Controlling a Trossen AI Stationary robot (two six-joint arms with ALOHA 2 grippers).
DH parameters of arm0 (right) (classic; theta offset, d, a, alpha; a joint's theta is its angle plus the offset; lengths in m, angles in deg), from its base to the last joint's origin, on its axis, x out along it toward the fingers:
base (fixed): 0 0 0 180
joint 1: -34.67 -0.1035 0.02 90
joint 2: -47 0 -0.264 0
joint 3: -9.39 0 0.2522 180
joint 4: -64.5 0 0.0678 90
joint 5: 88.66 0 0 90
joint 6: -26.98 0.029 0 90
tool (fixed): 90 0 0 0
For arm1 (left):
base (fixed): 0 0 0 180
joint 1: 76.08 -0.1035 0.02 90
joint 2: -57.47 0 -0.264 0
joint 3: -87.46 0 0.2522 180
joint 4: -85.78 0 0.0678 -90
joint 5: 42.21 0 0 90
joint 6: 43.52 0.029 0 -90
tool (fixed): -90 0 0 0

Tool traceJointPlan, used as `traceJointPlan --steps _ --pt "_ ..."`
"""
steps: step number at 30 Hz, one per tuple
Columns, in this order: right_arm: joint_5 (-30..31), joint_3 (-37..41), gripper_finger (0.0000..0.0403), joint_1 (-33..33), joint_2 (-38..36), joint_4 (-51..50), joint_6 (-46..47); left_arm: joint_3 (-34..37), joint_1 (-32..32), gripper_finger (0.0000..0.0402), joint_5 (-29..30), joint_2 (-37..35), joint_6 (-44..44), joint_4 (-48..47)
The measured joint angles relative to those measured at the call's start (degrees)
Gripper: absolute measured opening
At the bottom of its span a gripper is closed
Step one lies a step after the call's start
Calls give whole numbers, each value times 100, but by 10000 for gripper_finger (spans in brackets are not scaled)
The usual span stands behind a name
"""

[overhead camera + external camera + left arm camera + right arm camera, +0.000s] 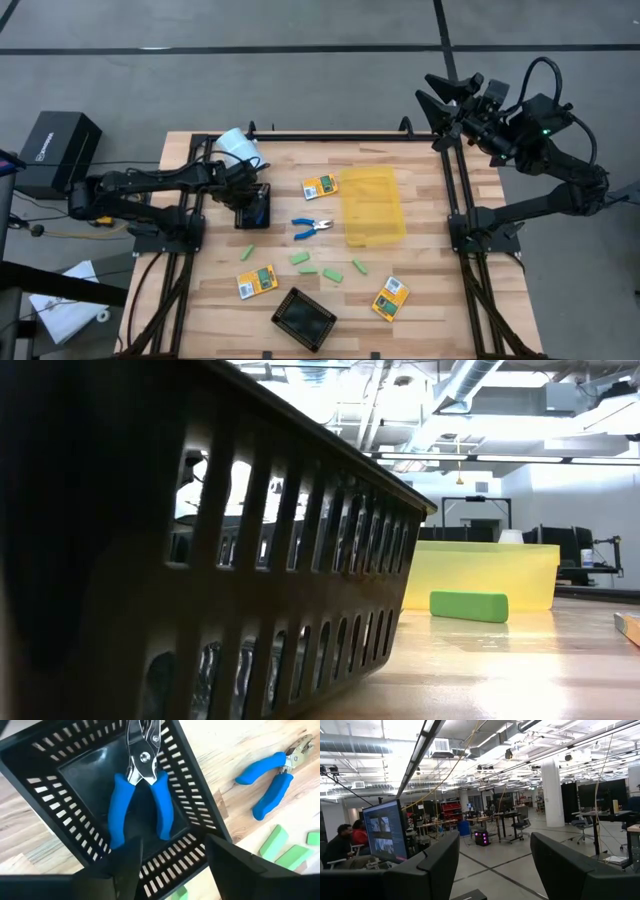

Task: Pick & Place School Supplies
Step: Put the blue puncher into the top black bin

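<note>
Three yellow-orange packs (319, 187) lie on the tabletop (430, 290) with two blue-handled pliers (312, 227). Five green pieces (301, 258), two black trays (304, 318) and one yellow bin (372, 206) accompany them.

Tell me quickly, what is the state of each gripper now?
Left gripper: open, holding nothing, above the black tray where blue pliers lie.
Right gripper: open, empty, raised off the table's far right corner.

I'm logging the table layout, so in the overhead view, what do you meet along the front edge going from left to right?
Yellow pack → black slotted tray → second yellow pack.
</note>
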State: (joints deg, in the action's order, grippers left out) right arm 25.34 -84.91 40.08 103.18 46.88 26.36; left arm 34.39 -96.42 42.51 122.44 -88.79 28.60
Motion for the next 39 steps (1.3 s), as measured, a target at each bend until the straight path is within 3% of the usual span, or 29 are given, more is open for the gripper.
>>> traceJointPlan --steps 9,13,18,21,28,39 --pt "1 0 235 0 0 0 0 0 0 207 516 0 147 84" --pt "1 0 235 2 0 -13 0 144 0 194 585 0 328 562" --pt "1 2 235 110 2 -65 4 309 241 162 -512 4 546 2609" --pt "1 2 235 192 0 -61 17 181 585 144 -781 2 696 3505" --pt "1 2 235 223 0 -39 19 44 1291 147 -572 93 1047 3178" --pt "3 2 235 225 15 -13 102 -415 1538 190 -317 1404 2619 3074"
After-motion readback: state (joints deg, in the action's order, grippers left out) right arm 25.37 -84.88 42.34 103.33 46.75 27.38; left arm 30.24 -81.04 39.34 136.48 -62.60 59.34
